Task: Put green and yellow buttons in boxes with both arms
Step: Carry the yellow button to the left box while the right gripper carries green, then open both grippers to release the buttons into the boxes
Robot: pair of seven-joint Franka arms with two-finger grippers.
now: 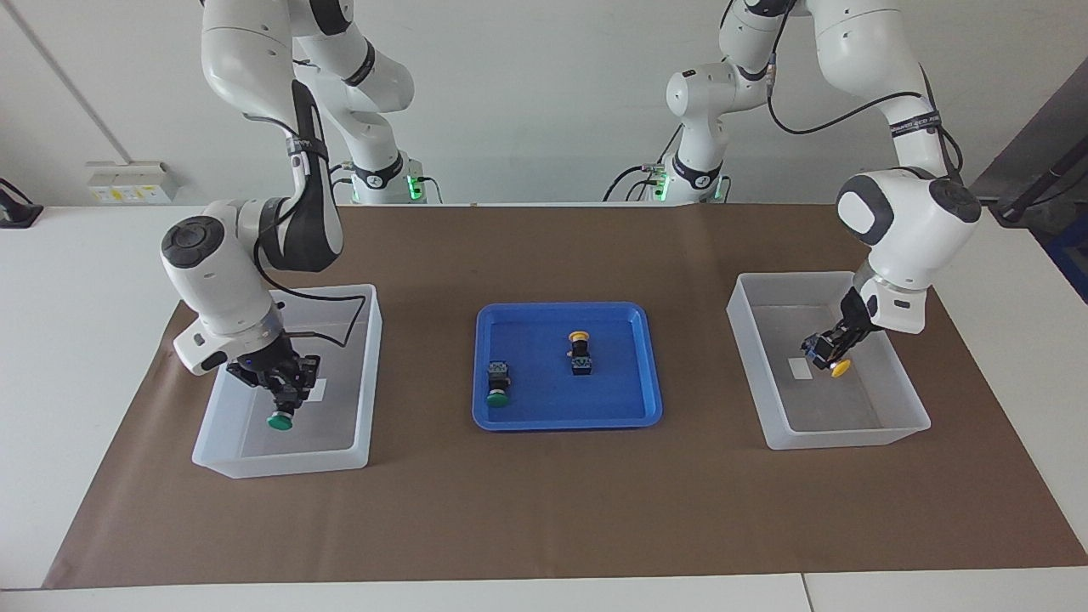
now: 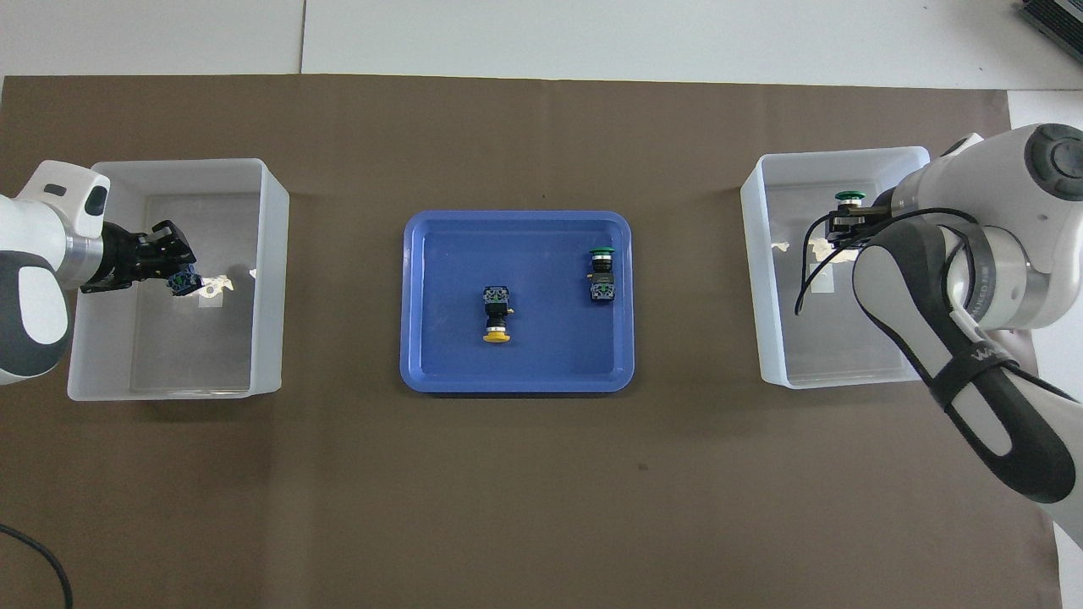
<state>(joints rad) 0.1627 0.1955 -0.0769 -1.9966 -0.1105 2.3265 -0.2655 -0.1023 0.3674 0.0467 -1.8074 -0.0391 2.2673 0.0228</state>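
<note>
Quick count: four buttons total, two green and two yellow. One green button [image 1: 498,385] and one yellow button [image 1: 580,351] sit in the single blue tray [image 1: 633,408], while the other green one [image 1: 280,413] and the other yellow one [image 1: 835,358] are each held inside a box. There are two white boxes [image 1: 361,374] [image 1: 752,374] and two robot arms [image 1: 217,289] [image 1: 905,229] on one brown mat [image 1: 544,510].

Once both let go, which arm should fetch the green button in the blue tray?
Right, probably: the loose green button lies toward the right arm's end of the blue tray, and the right gripper holds a second green button. The left gripper holds a yellow button.
</note>
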